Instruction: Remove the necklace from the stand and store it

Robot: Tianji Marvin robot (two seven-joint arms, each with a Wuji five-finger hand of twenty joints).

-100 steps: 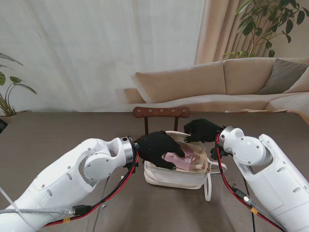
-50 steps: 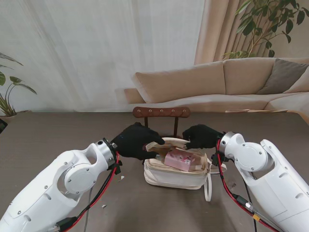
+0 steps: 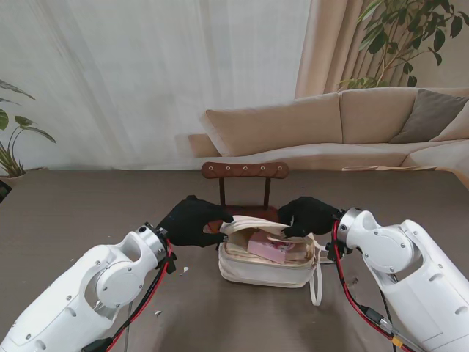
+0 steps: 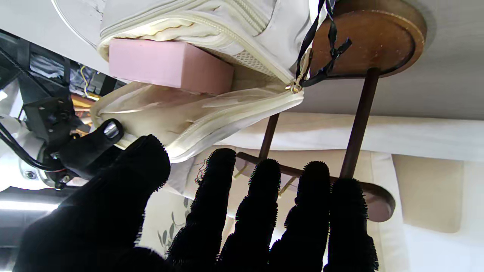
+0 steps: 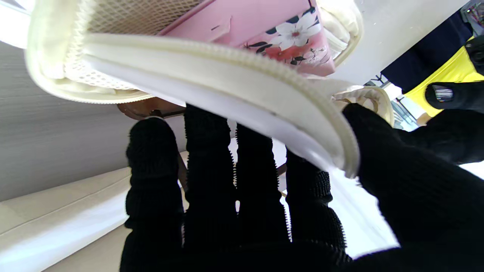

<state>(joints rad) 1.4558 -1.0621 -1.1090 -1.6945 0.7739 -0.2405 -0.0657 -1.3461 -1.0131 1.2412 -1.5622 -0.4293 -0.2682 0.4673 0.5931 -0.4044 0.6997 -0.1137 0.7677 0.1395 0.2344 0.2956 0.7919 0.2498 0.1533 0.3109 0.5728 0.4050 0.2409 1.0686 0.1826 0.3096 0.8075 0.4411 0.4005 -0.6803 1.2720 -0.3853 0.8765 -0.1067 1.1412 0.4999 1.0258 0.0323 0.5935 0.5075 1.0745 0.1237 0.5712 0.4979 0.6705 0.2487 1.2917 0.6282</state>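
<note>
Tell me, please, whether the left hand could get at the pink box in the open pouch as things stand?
Probably yes: the right hand holds the pouch flap up, leaving the pink box uncovered, and the left hand sits open beside the pouch.

No readable text, labels or numbers anywhere in view

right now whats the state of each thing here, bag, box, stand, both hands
bag: unzipped, flap lifted, mouth open
pink box: lying inside the bag, partly showing
necklace stand: upright behind the bag, no necklace visible on it
left hand: open, fingers spread beside the bag, holding nothing
right hand: partly open on the bag's flap, thumb over the zipper edge
</note>
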